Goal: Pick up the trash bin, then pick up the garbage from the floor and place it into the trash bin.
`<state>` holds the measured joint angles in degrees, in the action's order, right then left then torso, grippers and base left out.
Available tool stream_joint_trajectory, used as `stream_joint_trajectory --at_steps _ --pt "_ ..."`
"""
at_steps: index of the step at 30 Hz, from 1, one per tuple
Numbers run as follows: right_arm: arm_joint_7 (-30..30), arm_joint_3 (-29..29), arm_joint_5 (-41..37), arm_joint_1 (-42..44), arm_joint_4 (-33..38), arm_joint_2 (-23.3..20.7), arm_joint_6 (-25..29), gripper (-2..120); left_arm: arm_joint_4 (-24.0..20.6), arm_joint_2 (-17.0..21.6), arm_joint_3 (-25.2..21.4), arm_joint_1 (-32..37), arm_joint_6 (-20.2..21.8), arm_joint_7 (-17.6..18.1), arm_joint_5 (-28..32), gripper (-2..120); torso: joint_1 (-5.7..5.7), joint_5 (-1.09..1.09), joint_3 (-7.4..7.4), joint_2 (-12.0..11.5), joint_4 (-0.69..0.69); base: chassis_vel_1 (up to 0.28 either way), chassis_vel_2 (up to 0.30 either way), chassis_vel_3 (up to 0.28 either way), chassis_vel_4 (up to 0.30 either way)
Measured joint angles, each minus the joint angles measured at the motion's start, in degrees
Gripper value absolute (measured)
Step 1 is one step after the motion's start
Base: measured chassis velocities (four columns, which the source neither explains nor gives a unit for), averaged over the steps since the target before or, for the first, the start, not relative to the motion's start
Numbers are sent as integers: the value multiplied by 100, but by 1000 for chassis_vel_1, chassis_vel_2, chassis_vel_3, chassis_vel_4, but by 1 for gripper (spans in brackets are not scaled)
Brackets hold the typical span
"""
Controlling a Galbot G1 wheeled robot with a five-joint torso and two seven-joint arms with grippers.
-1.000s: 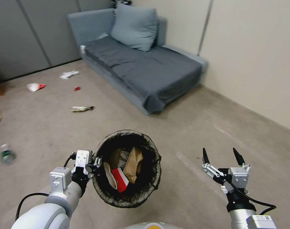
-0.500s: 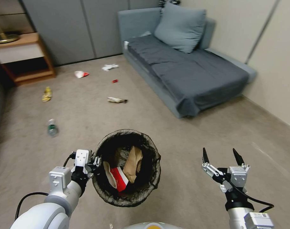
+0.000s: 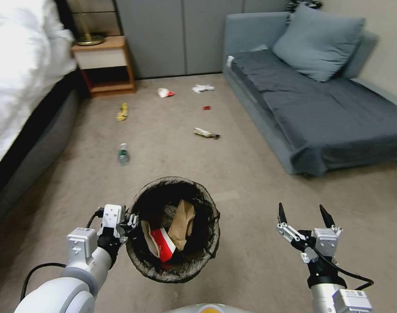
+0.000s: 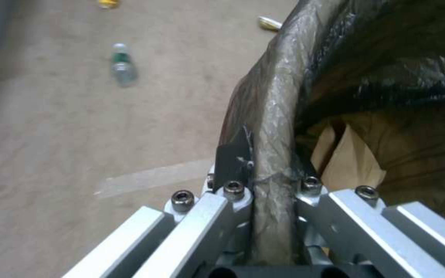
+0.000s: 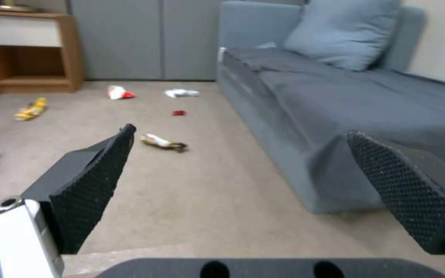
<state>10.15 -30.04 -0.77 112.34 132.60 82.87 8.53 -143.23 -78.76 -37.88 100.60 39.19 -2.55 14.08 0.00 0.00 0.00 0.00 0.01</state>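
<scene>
Carpeted floor (image 3: 172, 161), open lane running ahead between bed and sofa, widest in the middle.

Bed (image 3: 20, 65) along the left edge, white cover hanging over a dark base; its side closes off the left of the lane. Grey sofa (image 3: 320, 104) along the right, front edge slanting into the floor space, blue cushion (image 3: 318, 41) at its back corner. Wooden nightstand (image 3: 105, 65) against the far wall beside the bed head. Grey wall panels behind.

Trash bin (image 3: 174, 230) held up close in front of the robot, left of centre, dark bag folded over its rim. Inside: brown paper bag (image 3: 182, 224) upright, red-and-white carton (image 3: 161, 244) beside it.

Left gripper (image 3: 129, 222) at the bin's left rim; in the left wrist view its fingers (image 4: 233, 158) are clamped on the bagged rim, one outside, one inside.

Right gripper (image 3: 303, 214) low on the right, above bare carpet, well apart from the bin. Fingers (image 5: 91, 181) spread wide, nothing between them.

Litter on the floor ahead, all well apart from the bin:
- plastic bottle (image 3: 123, 154), lying left of the lane's centre, nearest
- crumpled wrapper (image 3: 206, 133) near the sofa's front edge
- yellow banana peel towards the nightstand
- red-and-white paper (image 3: 165, 92) by the far wall
- white tissue (image 3: 202, 88) near the sofa's far corner
- small red scrap (image 3: 206, 107) between tissue and wrapper
</scene>
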Motion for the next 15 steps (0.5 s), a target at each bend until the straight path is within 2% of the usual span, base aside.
stream_joint_trajectory --at_steps 5,7,15 --pt "11 10 1 -10 -8 14 0 100 0 7 8 -1 -73 34 -28 1 0 0 0 0 2 99 73 100 89" --pt "24 16 1 -9 -10 20 -25 100 0 13 15 -4 -73 34 -34 1 0 0 0 0 -2 0 0 0 0" --pt "89 45 -4 -9 -14 25 -94 100 0 16 21 2 -73 31 -51 1 0 0 0 0 -1 0 0 0 0"
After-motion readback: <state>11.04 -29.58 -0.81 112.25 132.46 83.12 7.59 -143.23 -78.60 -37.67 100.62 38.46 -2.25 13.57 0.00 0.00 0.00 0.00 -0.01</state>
